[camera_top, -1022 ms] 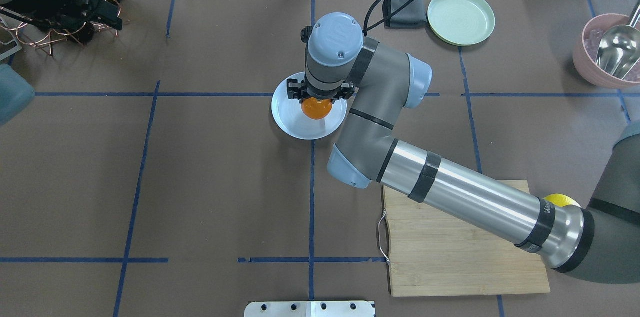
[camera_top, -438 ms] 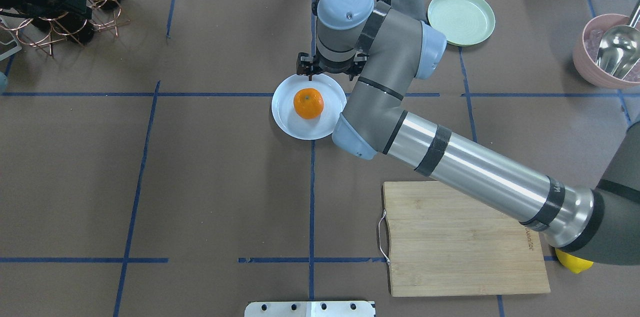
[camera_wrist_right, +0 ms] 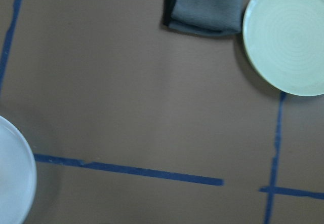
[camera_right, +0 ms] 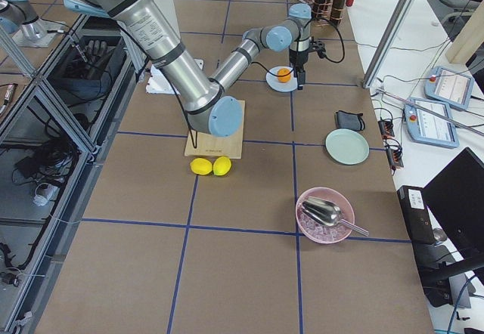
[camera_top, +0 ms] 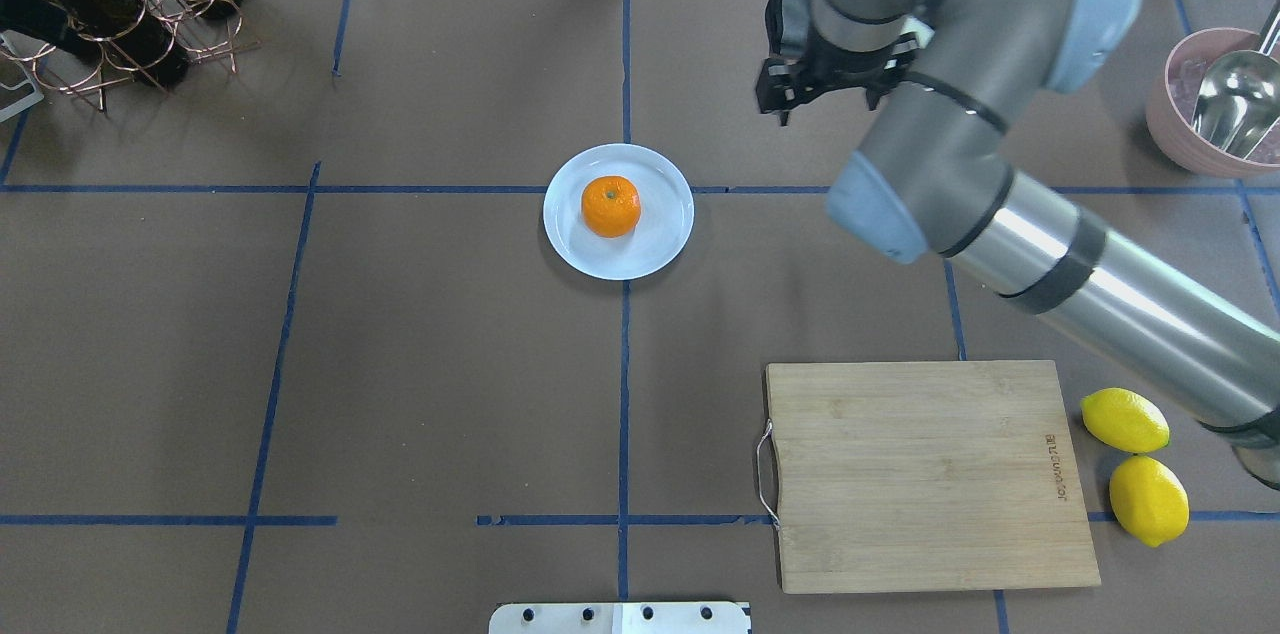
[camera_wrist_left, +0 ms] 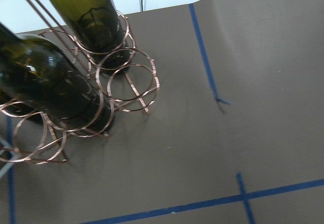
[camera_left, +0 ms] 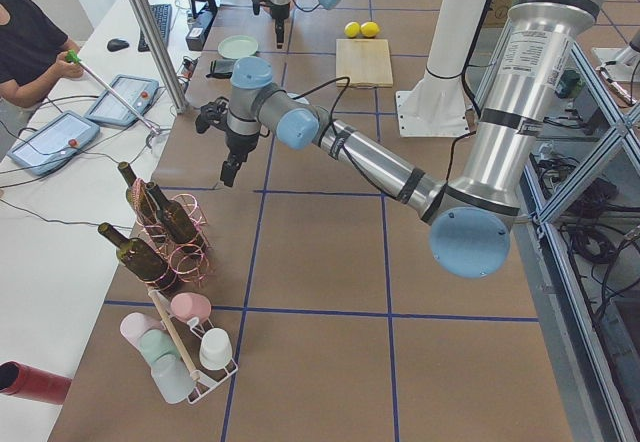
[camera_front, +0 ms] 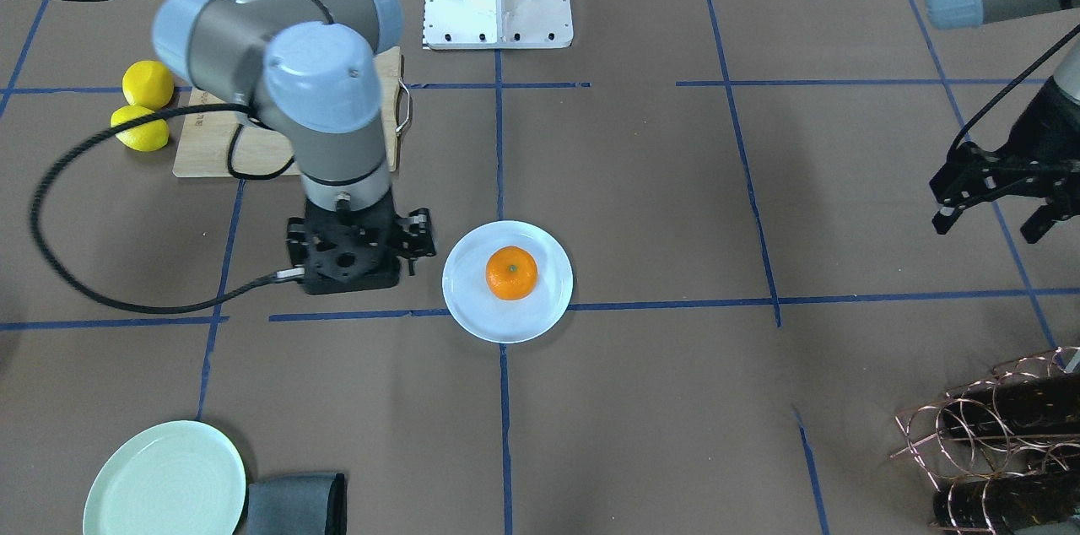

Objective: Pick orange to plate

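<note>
From the front, the orange (camera_front: 511, 272) sits on the plate (camera_front: 472, 309). The right gripper (camera_front: 354, 255) hangs beside it, not touching. The left gripper (camera_front: 994, 210), well apart, looks open, though it is small here. Overhead, the right gripper was over the plate a second ago and has swung away, jaws spread and empty (the placing looks done).

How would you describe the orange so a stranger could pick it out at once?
At the middle of the brown table, where blue tape lines cross, lies a pale blue-white plate. The orange sits alone on it: small, round and bright orange, unlike the two yellow lemons beside the cutting board.
</note>
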Controlling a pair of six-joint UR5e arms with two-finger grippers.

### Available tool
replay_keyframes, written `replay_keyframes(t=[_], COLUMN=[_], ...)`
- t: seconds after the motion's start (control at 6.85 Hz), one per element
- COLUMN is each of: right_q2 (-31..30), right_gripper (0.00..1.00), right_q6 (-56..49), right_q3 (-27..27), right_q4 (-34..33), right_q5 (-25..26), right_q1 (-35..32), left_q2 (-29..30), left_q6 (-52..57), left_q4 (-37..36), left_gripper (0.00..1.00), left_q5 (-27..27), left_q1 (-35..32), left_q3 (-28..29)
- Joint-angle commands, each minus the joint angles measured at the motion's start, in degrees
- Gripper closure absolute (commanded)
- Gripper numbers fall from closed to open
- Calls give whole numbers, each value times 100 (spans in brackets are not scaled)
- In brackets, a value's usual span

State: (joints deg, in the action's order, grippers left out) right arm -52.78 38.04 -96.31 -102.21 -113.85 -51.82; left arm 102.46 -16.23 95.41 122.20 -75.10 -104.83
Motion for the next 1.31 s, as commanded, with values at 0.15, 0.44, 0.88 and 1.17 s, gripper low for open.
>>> replay_keyframes(t=[0.15,0.44,0.88,1.17], right_q2=[-1223,-1838,-2437,-2684], right_gripper=[0,0,0,0], right_q6=[-2270,-3447,-5754,-6098], right_q3=[-371,-266,1055,1842], right_q4=[-89,-71,-62,471], right_q5=[-856,-1436,-2279,-2509], right_q1=[-1442,-2268,-3882,-4441], left_q2=[-384,-751,-1017,-1096], left_q6=[1078,1121,2079,2080], left_q4=[-723,-911,-946,-920], left_gripper=[0,0,0,0], left_q5=[967,1085,1543,1552], left_q1=[-978,-1234,-1384,-1385], left_q3=[314,314,420,411])
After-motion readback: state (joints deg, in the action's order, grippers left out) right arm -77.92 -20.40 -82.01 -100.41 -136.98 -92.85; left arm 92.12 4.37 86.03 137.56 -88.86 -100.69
